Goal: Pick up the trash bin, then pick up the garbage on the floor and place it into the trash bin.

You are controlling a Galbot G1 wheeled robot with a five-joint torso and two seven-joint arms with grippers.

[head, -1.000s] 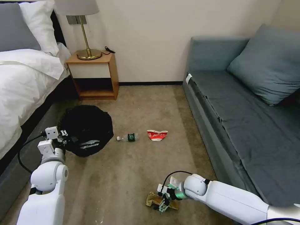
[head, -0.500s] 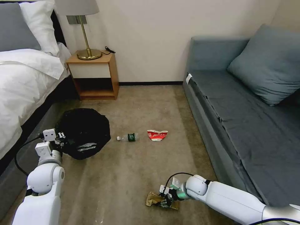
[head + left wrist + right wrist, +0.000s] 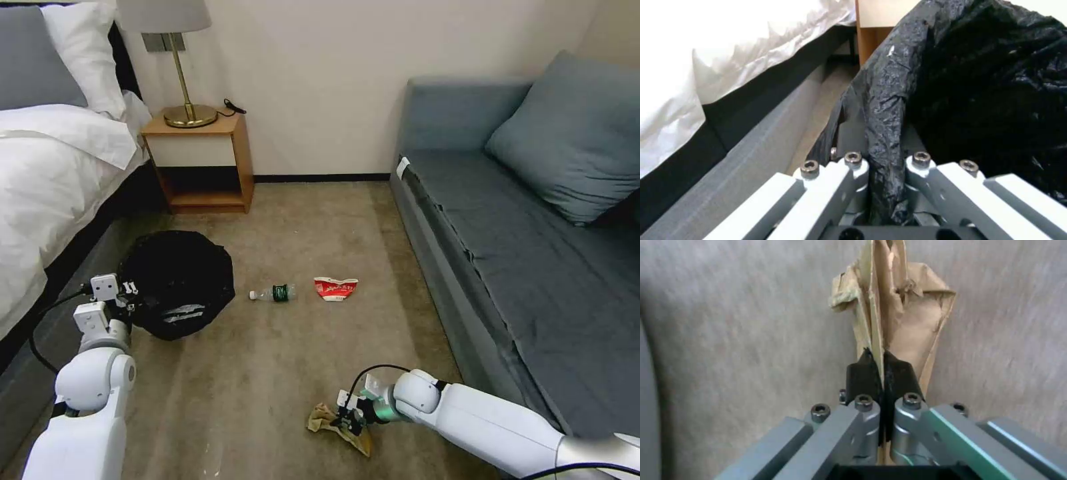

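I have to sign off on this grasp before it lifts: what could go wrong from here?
The right gripper pinches only a thin fold of the brown paper bag, so it may tear or slip. The left gripper holds the trash bin by its crinkly liner edge, which could pull loose or tilt the bin.

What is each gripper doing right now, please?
Left gripper: shut on the trash bin rim.
Right gripper: shut on the brown paper bag.

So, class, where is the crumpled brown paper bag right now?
In the head view the brown paper bag sits low and right of centre, pinched in the right gripper above the carpet, nearer than the bottle.
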